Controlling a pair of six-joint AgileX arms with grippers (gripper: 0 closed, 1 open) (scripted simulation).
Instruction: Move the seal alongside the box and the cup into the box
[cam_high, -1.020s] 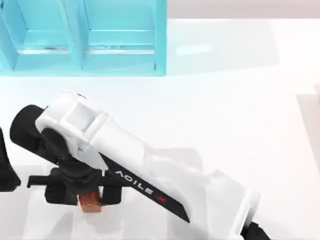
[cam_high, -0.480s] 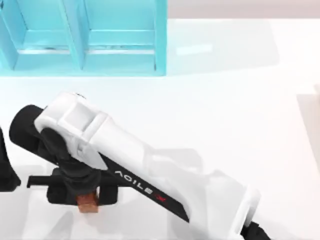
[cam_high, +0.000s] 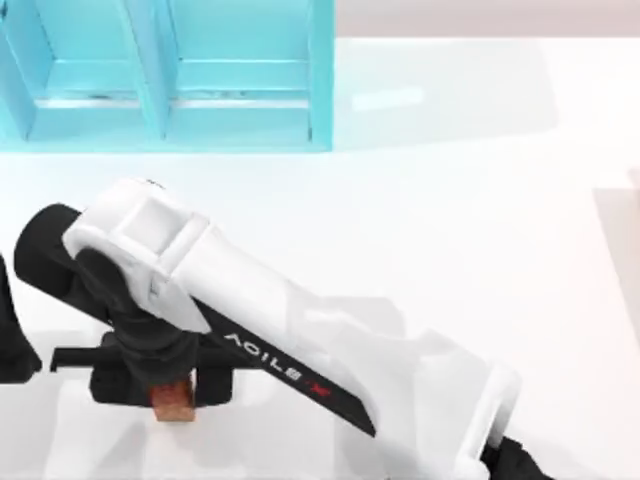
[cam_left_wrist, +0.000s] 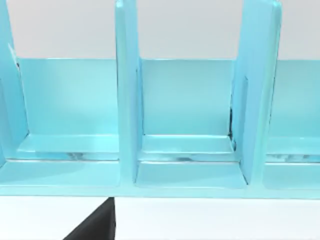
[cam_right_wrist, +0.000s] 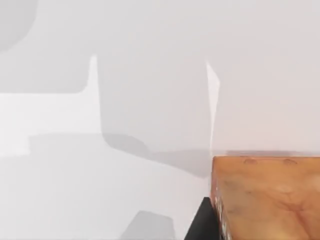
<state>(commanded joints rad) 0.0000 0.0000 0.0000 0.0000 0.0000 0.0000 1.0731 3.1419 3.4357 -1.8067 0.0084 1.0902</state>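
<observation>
Toward seven o'clock on the table (cam_high: 470, 200), the right gripper (cam_high: 172, 385) stands over the seal (cam_high: 174, 400), its black fingers closed against the reddish-brown block's two sides with the block's lower end showing beneath them. Against the picture of a second ago, the white forearm and black wrist have crept a little toward nine o'clock — the seal with them, now slightly farther left and a touch higher in the top view. One seal can be counted; in the right wrist view its mottled, glossy face (cam_right_wrist: 265, 197) sits just beside a dark finger (cam_right_wrist: 202, 222), with bare white table behind. One box (cam_high: 165, 75) lies at eleven o'clock, a pale blue tray with upright dividers; the top view shows two full compartments and a sliver of a third at the left edge, and the left wrist view shows the box (cam_left_wrist: 187, 125) from the side as one whole compartment between parts of two others. Every compartment floor that can be seen is bare — only blue bottom and faint scuffing along the seams. Seal and box are well apart, the seal at seven o'clock and the box's near wall up toward eleven. Two arms are at the table: the right one reaching diagonally from five o'clock, and the left arm (cam_high: 12, 340) as a black piece at the nine o'clock edge, whose finger opening I cannot tell.
</observation>
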